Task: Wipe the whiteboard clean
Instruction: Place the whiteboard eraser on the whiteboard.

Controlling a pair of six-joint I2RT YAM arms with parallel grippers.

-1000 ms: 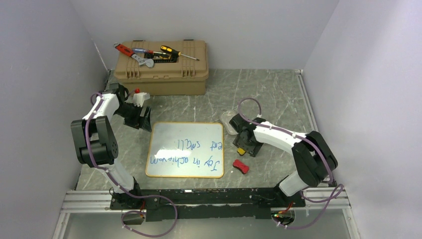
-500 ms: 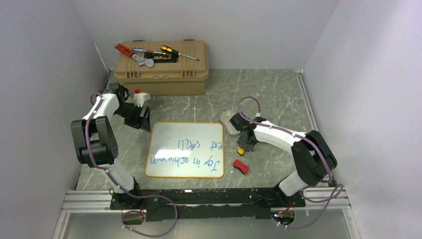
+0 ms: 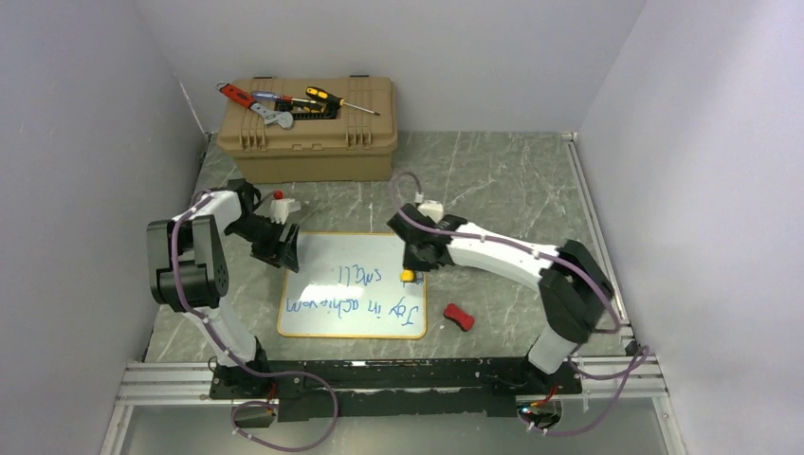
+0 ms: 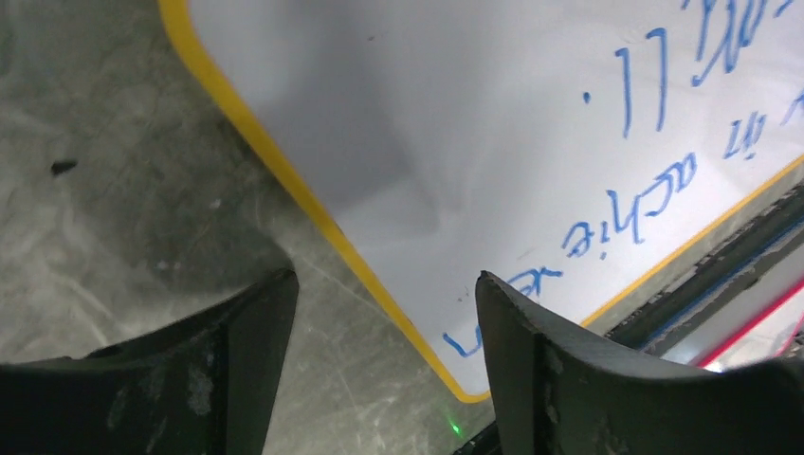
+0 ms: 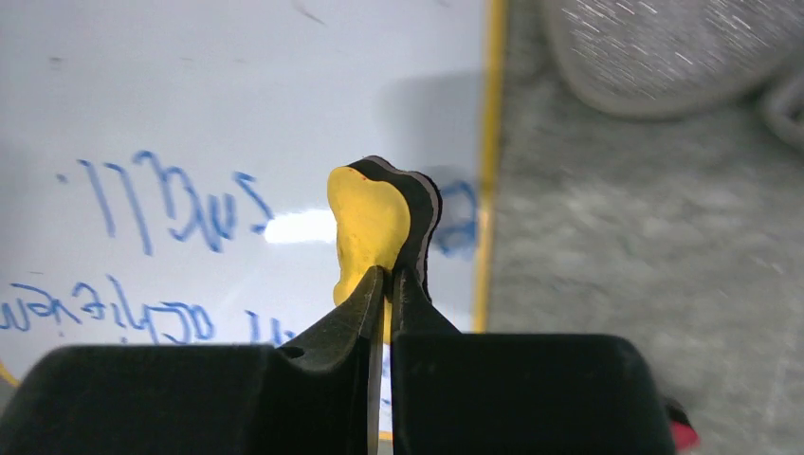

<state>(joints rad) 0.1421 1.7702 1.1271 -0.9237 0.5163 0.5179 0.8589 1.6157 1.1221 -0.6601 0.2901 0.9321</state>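
- The right arm is stretched leftward across the table [image 3: 512, 180], with the right gripper [image 3: 410, 269] held over the right side of the whiteboard [image 3: 327, 261].
- A small yellow eraser [image 5: 372, 226] with black backing is pinched between its jaws.
- The left arm is folded low, and the left gripper [image 4: 384, 313] is spread wide over the board's left edge.
- The whiteboard is laid flat mid-table, between the two arms. Blue handwriting is carried on its glossy white face inside an orange frame.

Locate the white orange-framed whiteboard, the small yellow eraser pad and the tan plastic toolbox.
whiteboard [image 3: 327, 254], top view, bare upper surface.
yellow eraser pad [image 5: 365, 227], right wrist view, yellow face.
tan plastic toolbox [image 3: 308, 164], top view, front wall.
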